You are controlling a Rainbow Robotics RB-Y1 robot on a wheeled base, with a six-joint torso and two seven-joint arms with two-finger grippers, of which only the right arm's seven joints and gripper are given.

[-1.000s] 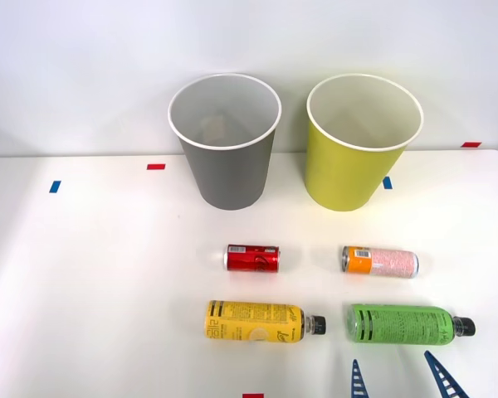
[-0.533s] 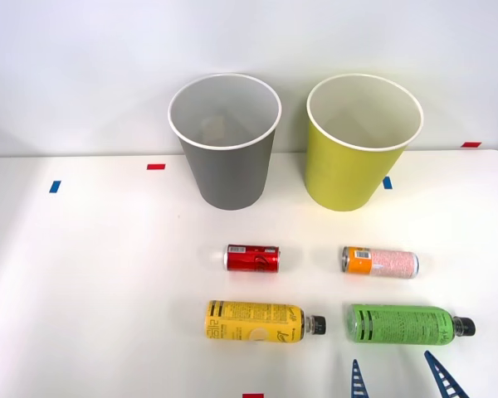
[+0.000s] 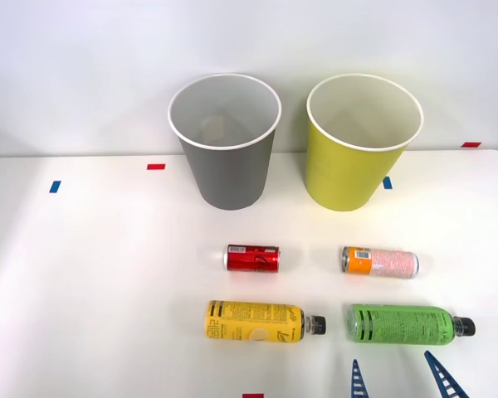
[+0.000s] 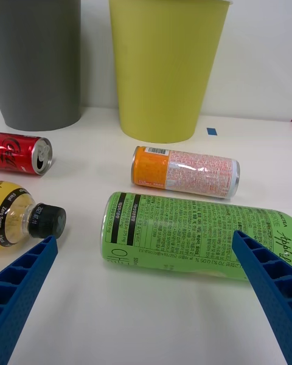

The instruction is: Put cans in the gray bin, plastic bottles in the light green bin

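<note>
**Rt gripper spread wide near green bottle, nothing held**

Rt gripper sits at table's near edge in front view, fingers wide apart, empty. In wrist view the green bottle lies just beyond the fingertips, between them; one finger overlaps its cap-side end, contact can't be told.

All 4 items lie on their sides on the white table:
- red can – far row, robot's left, in front of gray bin
- orange/pink can – far row, right, in front of lt green bin
- yellow bottle – near row, left, cap pointing right
- green bottle – near row, right, just nearer than the orange/pink can, cap pointing right

Bins stand upright side by side at the table's far side, gray left, green right, apart from each other. Small pale patch shows low inside gray bin; can't tell what.
</note>
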